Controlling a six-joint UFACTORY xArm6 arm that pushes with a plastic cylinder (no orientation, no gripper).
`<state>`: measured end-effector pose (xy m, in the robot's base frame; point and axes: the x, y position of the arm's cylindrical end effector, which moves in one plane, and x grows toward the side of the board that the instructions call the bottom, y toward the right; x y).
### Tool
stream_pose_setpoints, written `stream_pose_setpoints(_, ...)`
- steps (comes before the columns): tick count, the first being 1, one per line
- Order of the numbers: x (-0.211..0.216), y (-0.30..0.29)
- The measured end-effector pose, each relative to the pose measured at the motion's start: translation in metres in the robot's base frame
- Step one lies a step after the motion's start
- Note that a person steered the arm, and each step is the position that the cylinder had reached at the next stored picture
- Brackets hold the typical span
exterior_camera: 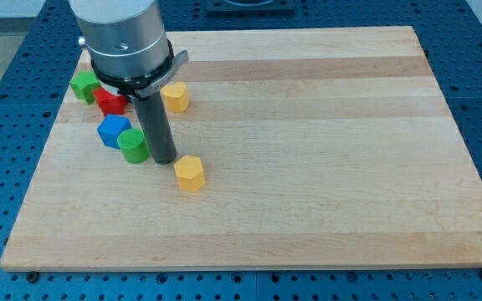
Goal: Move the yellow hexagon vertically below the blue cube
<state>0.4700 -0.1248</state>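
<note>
A yellow block that looks hexagonal [190, 173] lies on the wooden board [308, 167], left of centre. My tip [164, 160] stands just to its upper left, very close to it; I cannot tell if they touch. The blue cube [113, 130] sits to the left of the rod, with a green round block [132, 145] touching its lower right, right beside the rod. A second yellow block [175, 96] lies higher up, to the right of the rod; its shape is not clear.
A red block [110, 102] and a green block [84, 85] sit near the board's upper left corner, partly under the arm's grey body [124, 38]. The board's left edge runs close to this cluster.
</note>
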Motion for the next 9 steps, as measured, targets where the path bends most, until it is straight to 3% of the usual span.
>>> stream_pose_setpoints(1,-0.008,0.046)
stream_pose_setpoints(2,0.011,0.068)
stream_pose_setpoints(4,0.033,-0.087)
stream_pose_setpoints(5,0.028,-0.084)
stream_pose_setpoints(7,0.028,0.007)
stream_pose_setpoints(8,0.052,0.007)
stream_pose_setpoints(9,0.087,-0.048)
